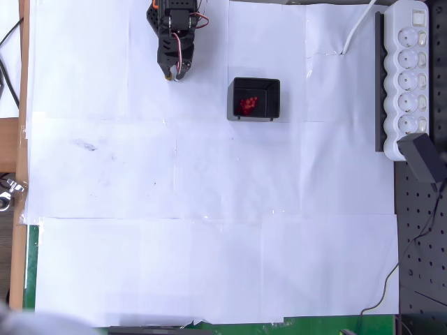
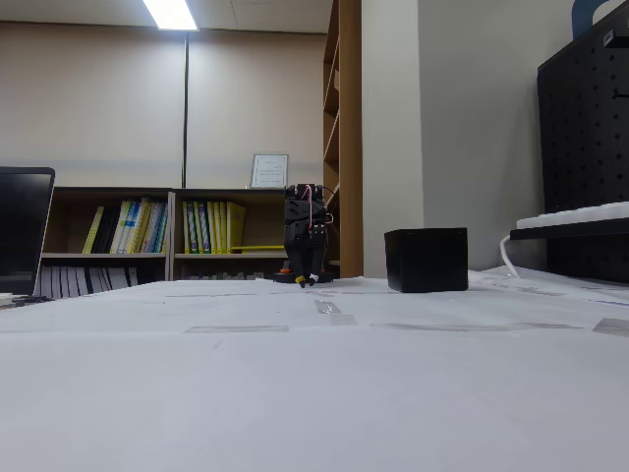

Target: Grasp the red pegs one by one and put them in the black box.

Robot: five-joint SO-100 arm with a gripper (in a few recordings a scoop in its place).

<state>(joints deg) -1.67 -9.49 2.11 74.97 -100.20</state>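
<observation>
Empty gripper [image 1: 175, 74] — fingertips nearly together

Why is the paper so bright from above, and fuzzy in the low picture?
In the overhead view, even light washes out the white paper, with hardly any shadows; the black box looks sharp. In the fixed view, the near paper is out of focus, and a ceiling lamp glares.

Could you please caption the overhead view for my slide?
Red pegs clustered inside the black box; the pincer rests apart, to its left.
</observation>
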